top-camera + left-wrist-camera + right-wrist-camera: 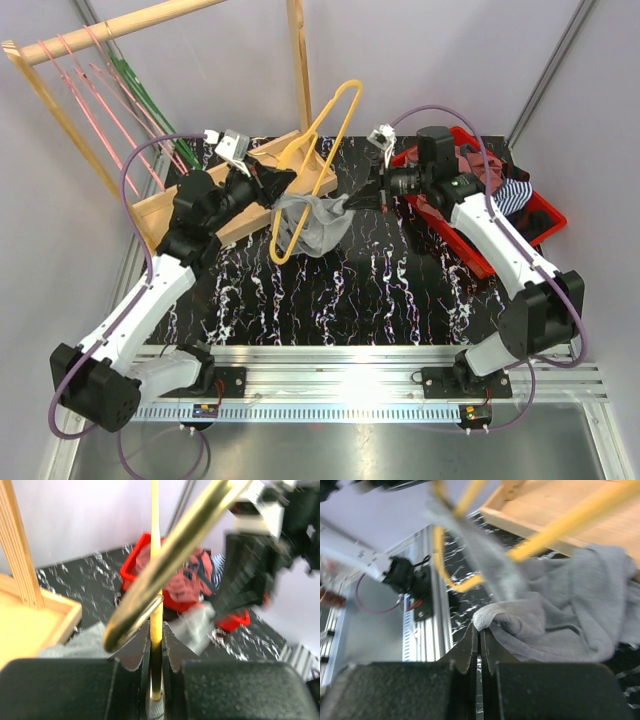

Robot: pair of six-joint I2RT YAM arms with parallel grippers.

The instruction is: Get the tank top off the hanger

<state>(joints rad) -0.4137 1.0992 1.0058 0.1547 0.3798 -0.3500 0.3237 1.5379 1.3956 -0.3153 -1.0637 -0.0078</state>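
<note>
A yellow hanger (322,140) stands tilted over the middle of the table, and a grey tank top (318,222) hangs bunched on its lower part. My left gripper (283,182) is shut on the hanger's rod (156,630). My right gripper (362,200) is shut on an edge of the tank top (492,616), at the cloth's right side. A strap of the grey cloth (485,562) still runs over a yellow hanger arm (560,530) in the right wrist view.
A red bin (545,218) holding clothes sits at the right. A wooden rack base (190,205) lies at the left, with a wooden rail (110,30) carrying several pink and green hangers (110,95).
</note>
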